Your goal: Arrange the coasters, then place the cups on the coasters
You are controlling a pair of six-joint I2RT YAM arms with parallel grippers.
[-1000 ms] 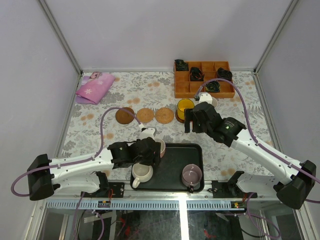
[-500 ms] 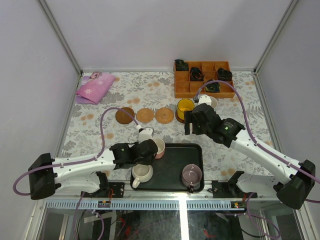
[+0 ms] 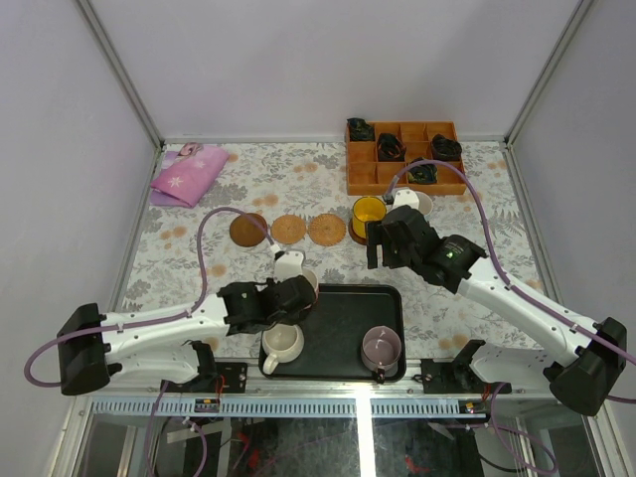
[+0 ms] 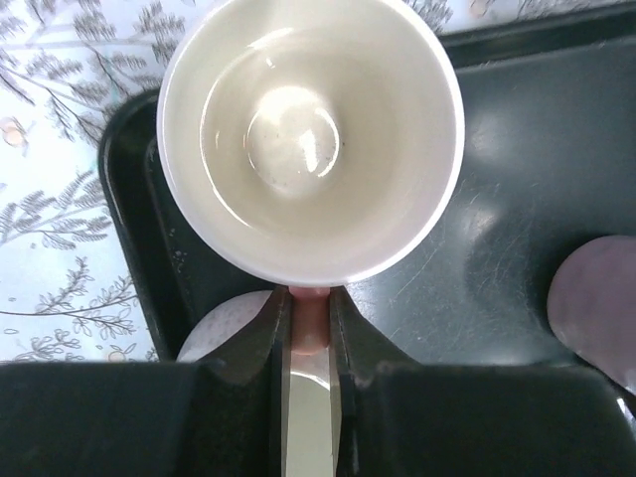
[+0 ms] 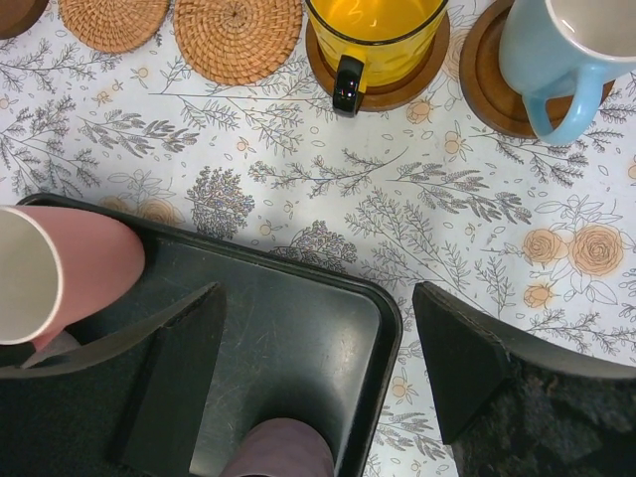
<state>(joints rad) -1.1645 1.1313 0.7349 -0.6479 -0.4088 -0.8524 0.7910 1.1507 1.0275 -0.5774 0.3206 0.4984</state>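
Note:
My left gripper (image 4: pixel 309 310) is shut on the handle of the pink cup (image 4: pixel 310 139), which is upright over the far left corner of the black tray (image 3: pixel 343 316). The cream-white cup (image 3: pixel 282 344) and the mauve cup (image 3: pixel 382 347) stand in the tray. Three bare coasters (image 3: pixel 288 230) lie in a row on the floral cloth. The yellow cup (image 5: pixel 373 30) and the light blue cup (image 5: pixel 556 50) each sit on a dark coaster. My right gripper (image 5: pixel 318 343) hangs open over the tray's far right corner, holding nothing.
An orange wooden compartment box (image 3: pixel 404 157) with black coiled items stands at the back right. A pink folded cloth (image 3: pixel 187 176) lies at the back left. Grey walls close in both sides.
My left gripper has closed on the pink cup's handle, and the cup has shifted slightly toward the tray's far left corner. The right arm has barely moved.

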